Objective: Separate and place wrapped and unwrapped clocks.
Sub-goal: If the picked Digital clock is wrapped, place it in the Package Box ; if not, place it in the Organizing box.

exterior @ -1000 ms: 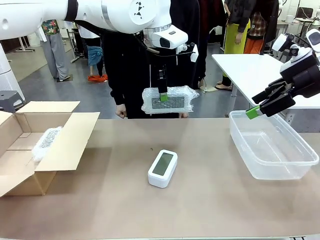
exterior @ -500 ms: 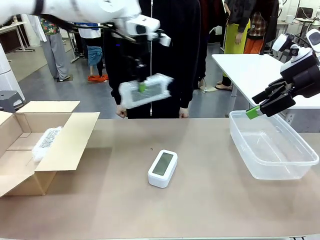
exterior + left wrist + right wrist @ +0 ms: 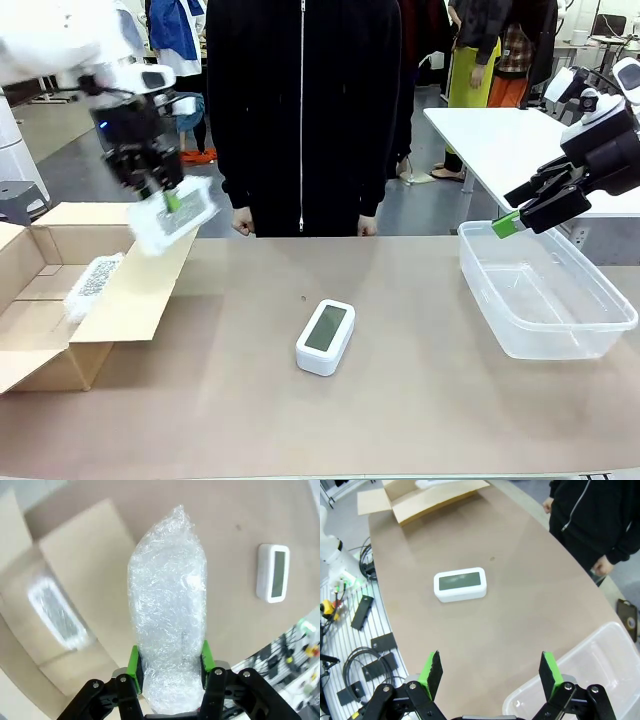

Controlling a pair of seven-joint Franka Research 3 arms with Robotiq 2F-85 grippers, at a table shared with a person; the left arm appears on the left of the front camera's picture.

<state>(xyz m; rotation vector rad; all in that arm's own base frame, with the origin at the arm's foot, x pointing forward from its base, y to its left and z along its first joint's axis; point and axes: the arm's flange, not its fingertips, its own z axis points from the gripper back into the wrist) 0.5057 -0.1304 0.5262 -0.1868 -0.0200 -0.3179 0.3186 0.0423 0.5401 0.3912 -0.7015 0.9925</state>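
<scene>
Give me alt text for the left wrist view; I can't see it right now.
The left end effector is shut on a bubble-wrapped clock, held over an open cardboard box where another wrapped clock lies. The bare clock rests on the brown table to the right.

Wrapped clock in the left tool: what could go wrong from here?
1. The left tool pinches the wrapped clock near the middle, through bubble wrap. It sticks out on both sides of the grip, so it may slip or tilt.
2. It seems to hang over the open flap of the cardboard box, not the inside. Released here, it could slide onto the table.
3. A second wrapped clock already lies in the box, and a drop could land on it.
</scene>
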